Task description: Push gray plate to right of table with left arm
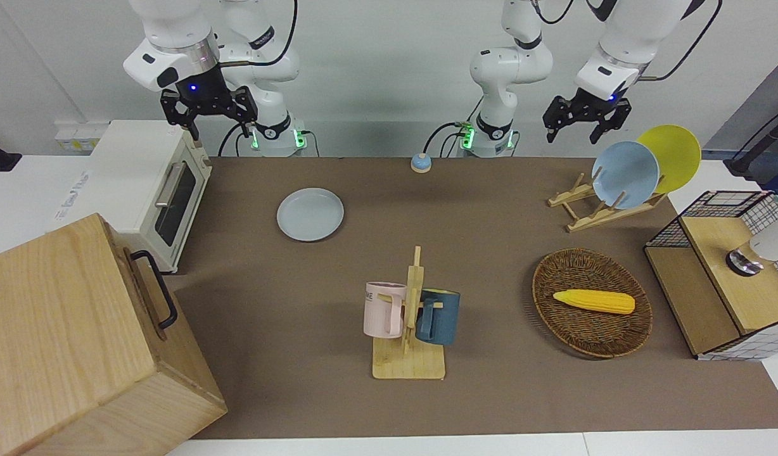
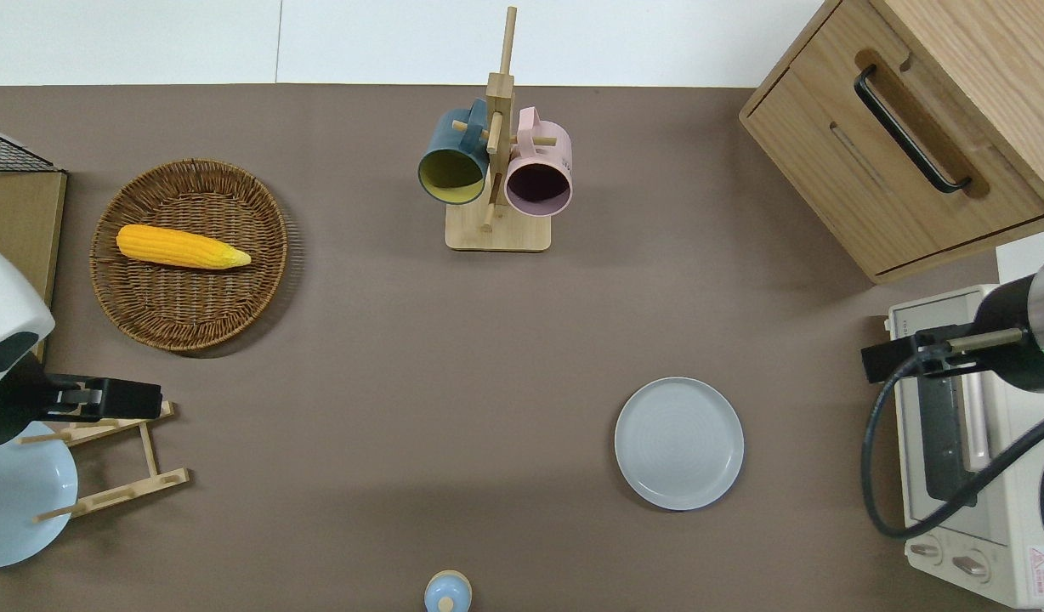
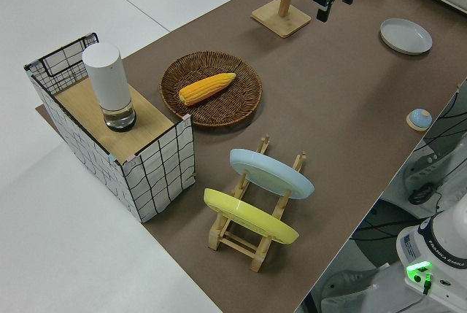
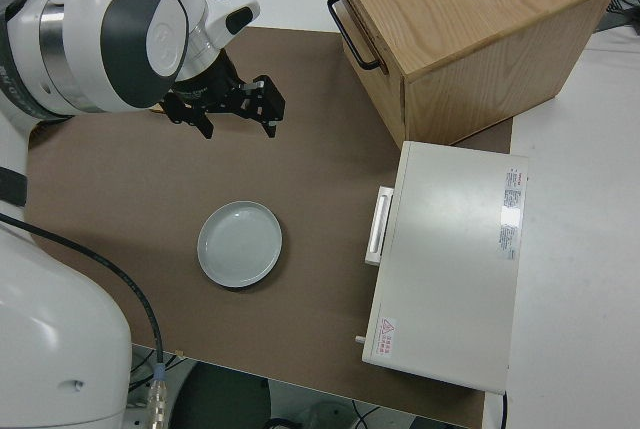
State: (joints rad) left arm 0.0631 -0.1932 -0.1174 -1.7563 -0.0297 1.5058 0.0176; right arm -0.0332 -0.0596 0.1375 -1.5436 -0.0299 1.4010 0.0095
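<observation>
The gray plate [image 4: 240, 243] lay flat on the brown table [image 4: 310, 159], toward its edge nearest the robots, with nothing touching it. A white toaster oven [image 4: 445, 264] stood at the table's end beside the plate, apart from it. A wooden cabinet [image 4: 465, 34] filled the corner farther from the robots. The right gripper [image 4: 238, 112] hung raised, its fingers parted and holding nothing.

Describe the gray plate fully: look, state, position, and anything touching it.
The gray plate is small, round, pale gray-blue and plain, with a shallow raised rim. It is empty and lies flat on the table's brown mat, toward the right arm's end, beside the white toaster oven. Nothing else touches it.
</observation>
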